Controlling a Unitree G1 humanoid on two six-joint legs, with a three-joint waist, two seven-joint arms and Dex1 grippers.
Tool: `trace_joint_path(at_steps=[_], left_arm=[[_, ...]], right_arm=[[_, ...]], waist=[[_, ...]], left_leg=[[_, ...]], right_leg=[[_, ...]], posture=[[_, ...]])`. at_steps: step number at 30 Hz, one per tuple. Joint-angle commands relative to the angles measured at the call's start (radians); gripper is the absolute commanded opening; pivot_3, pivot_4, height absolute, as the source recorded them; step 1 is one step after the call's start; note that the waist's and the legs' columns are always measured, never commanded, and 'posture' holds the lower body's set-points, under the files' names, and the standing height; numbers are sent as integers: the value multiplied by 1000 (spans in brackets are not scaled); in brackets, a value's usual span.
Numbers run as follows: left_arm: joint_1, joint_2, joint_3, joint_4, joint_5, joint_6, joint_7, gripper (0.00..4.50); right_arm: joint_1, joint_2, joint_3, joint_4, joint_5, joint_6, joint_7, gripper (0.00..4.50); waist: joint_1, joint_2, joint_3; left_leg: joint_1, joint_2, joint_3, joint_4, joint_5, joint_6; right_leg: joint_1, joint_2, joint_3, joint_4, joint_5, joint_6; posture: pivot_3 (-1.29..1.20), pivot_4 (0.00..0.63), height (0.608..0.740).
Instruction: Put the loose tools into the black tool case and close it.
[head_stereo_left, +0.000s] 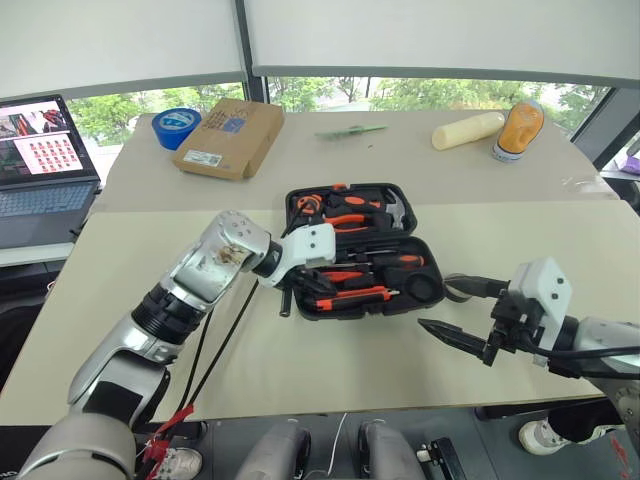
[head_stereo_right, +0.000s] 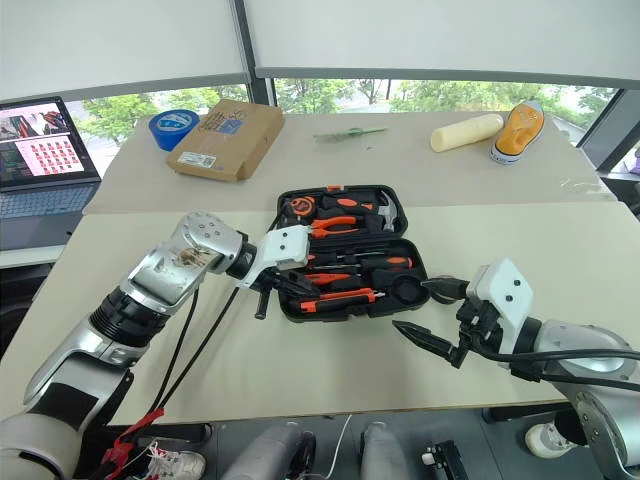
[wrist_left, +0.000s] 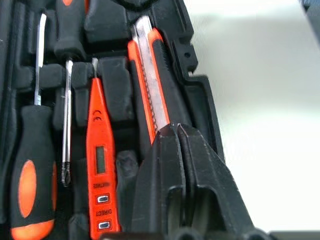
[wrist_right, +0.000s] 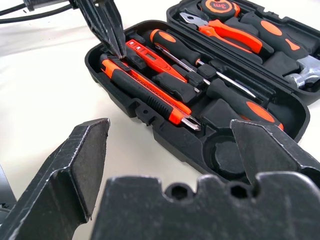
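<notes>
Black moulded plastic frames the work: the black tool case (head_stereo_left: 355, 250) lies open flat on the beige table (head_stereo_left: 300, 380), lid half away from you, base half nearest. The orange-and-black utility knife (wrist_right: 145, 92) sits in the front slot of the base, with the slim all-orange screwdriver (wrist_left: 100, 165) beside it and the two black-and-orange-handled screwdrivers (wrist_right: 200, 67) behind. The small dark grey tape ring (wrist_right: 227, 160) lies on the table just off the case's right end, its round recess empty.

The left gripper (wrist_right: 117, 47) stands pinched shut, empty, tips bearing on the handle end of the knife. Use that closed tip as a pusher: press straight down until the knife lies flush in its slot, then lift clear before any sideways motion, so the blade end does not lever up.

The right gripper (head_stereo_left: 460, 315) waits at the case's right end, fingers spread wide, holding nothing. Bring it round to the lid only once the left arm is out.

Nearby stand a brown cardboard box (head_stereo_left: 230, 135), a big blue tape roll (head_stereo_left: 177, 125) and a laptop (head_stereo_left: 40, 170), all well apart from the case. The obstruction that matters is the left arm itself, across the base where the lid must fold down.
</notes>
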Motion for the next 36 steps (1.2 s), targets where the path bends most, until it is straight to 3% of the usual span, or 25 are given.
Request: trace_joint_path(at_steps=[1,13,16,20,25,28,31,33,36], left_arm=[[2,14,-54,-1,57,-54,-15,59],[5,-52,-89,78,147,-139,21,59],[-18,-57,-36,69,114,-107,14,59],[-26,-69,137,19,-55,-43,-14,59],[36,-30,387,-42,-281,23,-35,1593],[61,-6,437,-66,-339,49,-31,2596],[150,93,523,-165,-430,84,-75,3820],[191,123,545,-227,-469,108,-60,4475],[239,118,573,-311,-520,116,-7,4475]], right_arm=[[-8,-1,-8,-14,-5,-28,2,4500],[12,21,-14,-35,-4,-22,-10,4500],[28,23,-27,-42,-2,-22,-8,4500],[56,15,-73,-38,-7,-18,-11,4500],[198,13,-268,15,-11,-13,36,4500],[243,13,-329,33,-8,-17,53,4500],[334,-3,-484,118,-11,-12,129,4500],[352,-18,-508,158,-23,-20,154,4500],[324,-40,-469,196,-30,-28,163,4500]], waist=[[0,0,0],[10,1,-1],[11,1,-1],[3,1,-1],[0,1,-1],[-1,1,-1],[-1,2,-1],[-1,2,-1],[-1,2,-1]], left_leg=[[0,0,0,0,0,0],[2,0,0,2,-2,4],[2,0,0,2,-2,4],[0,0,0,2,-2,3],[0,0,0,2,-1,1],[1,0,0,1,-1,1],[1,0,0,1,-1,1],[2,1,0,1,-1,1],[3,1,0,1,-2,2]], right_leg=[[0,0,0,0,0,0],[3,0,0,0,0,1],[3,1,-1,0,0,1],[1,1,0,1,0,1],[0,1,0,1,0,1],[1,1,0,1,0,1],[1,1,0,1,0,1],[1,1,0,1,0,1],[3,1,0,-1,0,1]], posture=[[0,150,735],[0,150,735],[0,150,735],[0,150,735],[0,150,735],[0,150,735],[0,150,735],[0,150,735],[0,150,735]])
